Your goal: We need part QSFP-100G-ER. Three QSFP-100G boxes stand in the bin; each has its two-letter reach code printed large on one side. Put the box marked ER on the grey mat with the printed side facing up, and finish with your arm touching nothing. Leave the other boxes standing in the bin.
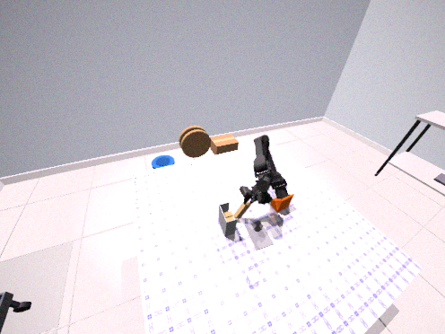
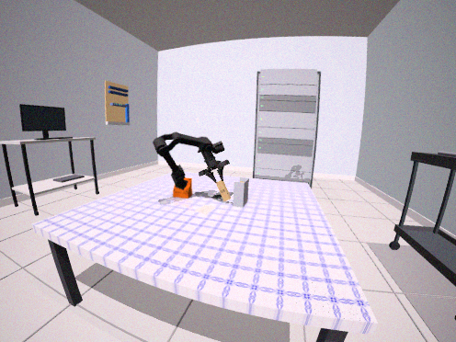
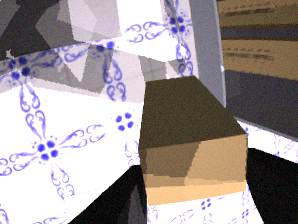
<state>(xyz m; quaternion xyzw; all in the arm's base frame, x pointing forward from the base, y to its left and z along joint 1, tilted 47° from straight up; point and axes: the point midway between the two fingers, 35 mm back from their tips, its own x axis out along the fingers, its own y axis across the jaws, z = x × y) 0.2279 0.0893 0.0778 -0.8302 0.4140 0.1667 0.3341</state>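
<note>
black parallel-jaw gripper (image 1: 246, 197) (image 2: 215, 174) (image 3: 194, 167) clamped on a tilted tan cardboard box (image 1: 242, 209) (image 2: 223, 190) (image 3: 194, 162), beside the grey bin.

in the exterior view's centre, the box hangs at a slant below the fingers, with small dark print on the side facing that view, too small to read, so i cannot tell whether it is the er one; in the wrist view it fills the lower middle. just beside it stands the open grey rectangular bin (image 1: 227, 226) (image 2: 241, 193) (image 3: 207, 60), where the wrist view's upper right shows two more tan boxes (image 3: 257, 57) inside. the flat pale grey mat (image 1: 261, 239) (image 2: 205, 209) lies below the arm in the top view, right of the bin. the black jointed arm (image 1: 261, 163) (image 2: 184, 138) rises from an orange base (image 1: 279, 205) (image 2: 183, 193) on the white tablecloth with blue pattern (image 1: 269, 287) (image 2: 221, 248) (image 3: 90, 165).
</note>
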